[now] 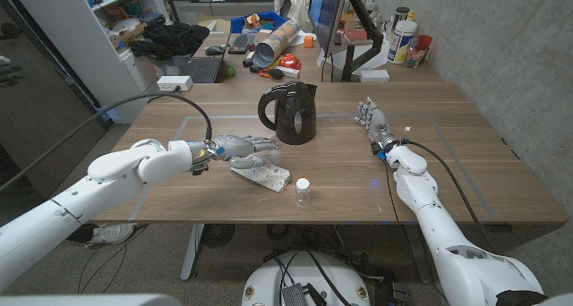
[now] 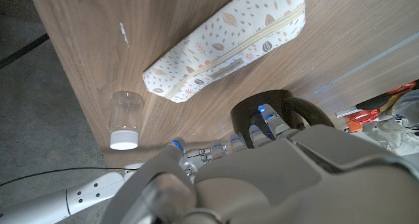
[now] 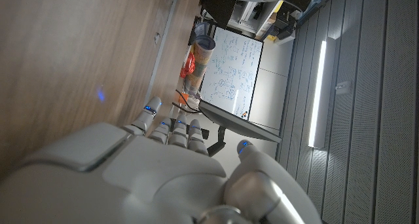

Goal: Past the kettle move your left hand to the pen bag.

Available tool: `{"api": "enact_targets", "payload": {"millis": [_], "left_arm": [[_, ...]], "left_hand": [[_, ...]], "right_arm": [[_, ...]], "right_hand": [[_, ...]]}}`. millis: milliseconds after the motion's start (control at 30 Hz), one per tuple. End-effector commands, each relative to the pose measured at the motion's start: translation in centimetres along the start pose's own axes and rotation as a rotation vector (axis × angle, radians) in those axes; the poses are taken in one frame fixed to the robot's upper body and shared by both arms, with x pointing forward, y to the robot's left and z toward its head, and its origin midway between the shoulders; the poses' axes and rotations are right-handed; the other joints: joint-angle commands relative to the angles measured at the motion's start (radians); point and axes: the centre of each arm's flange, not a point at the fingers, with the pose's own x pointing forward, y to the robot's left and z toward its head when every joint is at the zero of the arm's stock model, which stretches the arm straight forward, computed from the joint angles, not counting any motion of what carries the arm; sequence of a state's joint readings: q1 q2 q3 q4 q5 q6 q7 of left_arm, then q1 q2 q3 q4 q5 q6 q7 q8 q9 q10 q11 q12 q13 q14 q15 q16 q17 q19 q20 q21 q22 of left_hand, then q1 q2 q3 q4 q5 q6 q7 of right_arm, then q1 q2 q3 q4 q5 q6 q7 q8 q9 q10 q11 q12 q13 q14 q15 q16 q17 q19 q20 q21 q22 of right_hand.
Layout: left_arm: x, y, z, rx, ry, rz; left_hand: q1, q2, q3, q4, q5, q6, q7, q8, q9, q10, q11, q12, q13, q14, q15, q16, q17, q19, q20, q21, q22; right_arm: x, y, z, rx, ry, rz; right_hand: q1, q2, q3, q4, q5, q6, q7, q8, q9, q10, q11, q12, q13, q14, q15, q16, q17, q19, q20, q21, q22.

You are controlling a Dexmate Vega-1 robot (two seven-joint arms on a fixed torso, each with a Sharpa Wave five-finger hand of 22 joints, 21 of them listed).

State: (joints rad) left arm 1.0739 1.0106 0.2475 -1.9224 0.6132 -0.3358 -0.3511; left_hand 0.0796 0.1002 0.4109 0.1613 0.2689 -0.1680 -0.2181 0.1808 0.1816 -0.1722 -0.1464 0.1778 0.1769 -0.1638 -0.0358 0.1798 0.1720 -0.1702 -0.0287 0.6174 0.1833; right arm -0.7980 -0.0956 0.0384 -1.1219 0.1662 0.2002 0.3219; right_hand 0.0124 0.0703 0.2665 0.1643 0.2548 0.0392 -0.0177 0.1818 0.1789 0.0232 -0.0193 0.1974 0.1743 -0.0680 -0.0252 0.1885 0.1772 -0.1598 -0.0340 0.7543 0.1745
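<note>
Wood-grained brown table [image 1: 448,163] holds a black plastic kettle [image 1: 289,113] at its middle, and just in front of it a flat white fabric pen bag with a leaf print [image 1: 261,173] beside a small clear jar with a white lid [image 1: 303,192]. The robot's left hand [image 1: 238,147] reaches in level, fingers extended and apart, holding nothing, poised over the bag's far edge beside the kettle; whether it touches the bag is unclear. The right hand [image 1: 374,124] waits at the table's right with fingers straight and empty.

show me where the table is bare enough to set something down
Bare wood lies between the kettle and the right hand, and along the near right edge. It is crowded around the left hand, pen bag and small jar.
</note>
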Motion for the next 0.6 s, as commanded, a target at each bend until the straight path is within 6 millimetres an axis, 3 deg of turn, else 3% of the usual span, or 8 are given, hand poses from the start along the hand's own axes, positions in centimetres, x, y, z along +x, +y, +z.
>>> {"api": "enact_targets", "payload": {"millis": [33,600], "left_arm": [[0.07,-0.29,0.27,-0.003,-0.002,-0.013],[0.25,-0.77,0.37,-0.012,-0.005,-0.032]], "left_hand": [[0.009,0.031,0.003,-0.007,0.008,-0.059,-0.004,0.003,0.003,-0.092,0.006,0.004,0.003,-0.124,-0.065,0.007,0.003,-0.196,0.006,-0.003,0.002],[0.017,0.033,0.006,-0.010,0.010,-0.060,-0.003,0.005,0.003,-0.094,0.009,0.006,0.003,-0.127,-0.061,0.008,0.003,-0.197,0.011,-0.008,0.002]], "right_arm": [[-0.14,-0.09,-0.17,0.001,0.003,0.000],[-0.16,-0.14,-0.40,0.005,0.006,-0.001]], "right_hand": [[0.008,0.059,-0.004,0.001,0.006,0.000,-0.002,0.006,0.003,-0.001,-0.005,0.003,0.005,-0.003,0.004,-0.002,0.001,0.005,-0.016,-0.001,0.002],[0.009,0.059,-0.005,0.000,0.007,0.001,-0.002,0.006,0.003,-0.002,-0.004,0.003,0.005,-0.003,0.005,-0.002,0.001,0.007,-0.016,-0.006,0.002]]}}
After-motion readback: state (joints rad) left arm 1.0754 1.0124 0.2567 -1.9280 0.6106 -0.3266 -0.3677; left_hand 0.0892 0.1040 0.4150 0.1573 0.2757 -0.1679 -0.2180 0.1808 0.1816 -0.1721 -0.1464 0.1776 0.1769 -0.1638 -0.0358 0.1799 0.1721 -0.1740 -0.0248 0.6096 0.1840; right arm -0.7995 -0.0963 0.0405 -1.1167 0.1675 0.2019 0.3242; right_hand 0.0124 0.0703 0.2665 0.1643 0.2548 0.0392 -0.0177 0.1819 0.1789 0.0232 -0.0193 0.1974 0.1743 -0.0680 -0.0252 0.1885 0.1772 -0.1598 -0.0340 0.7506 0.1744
